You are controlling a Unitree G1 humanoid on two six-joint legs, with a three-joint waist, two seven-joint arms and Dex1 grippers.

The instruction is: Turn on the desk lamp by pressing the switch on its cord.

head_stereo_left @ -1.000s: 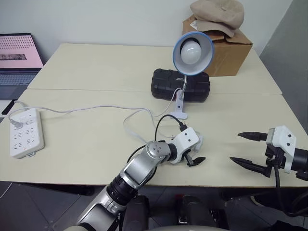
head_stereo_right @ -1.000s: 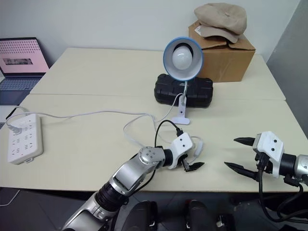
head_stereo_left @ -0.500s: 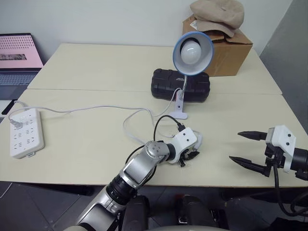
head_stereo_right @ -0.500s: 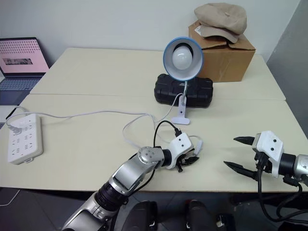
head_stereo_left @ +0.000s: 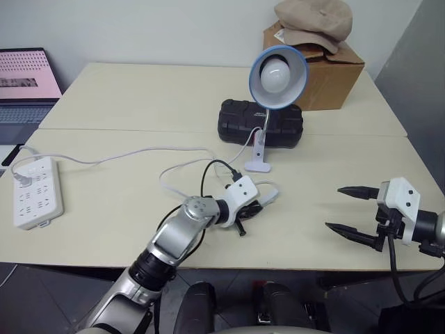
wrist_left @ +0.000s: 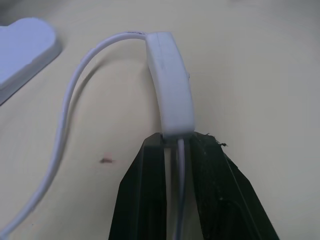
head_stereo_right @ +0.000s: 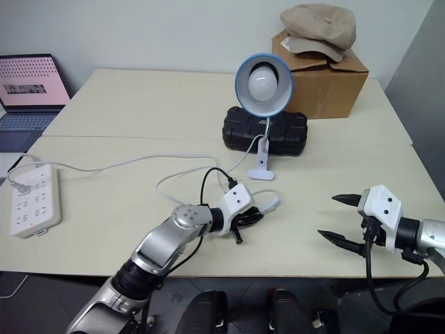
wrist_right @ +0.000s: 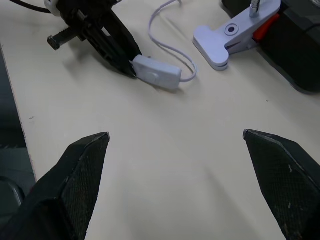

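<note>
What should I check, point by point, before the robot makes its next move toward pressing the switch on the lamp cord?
1. Left hand grips the cord: ok, shut on the cord just behind the switch.
2. Switch reachable: ok, it sticks out just ahead of the left fingertips, with bare table around it.
3. Right hand ready to press: ok, open and holding nothing, off to the right of the switch.
4. Desk lamp lit: not ok, the bulb looks unlit.
5. Cord plugged in: cannot tell; it runs toward the power strip.
6. Rocker side facing up: cannot tell.
</note>
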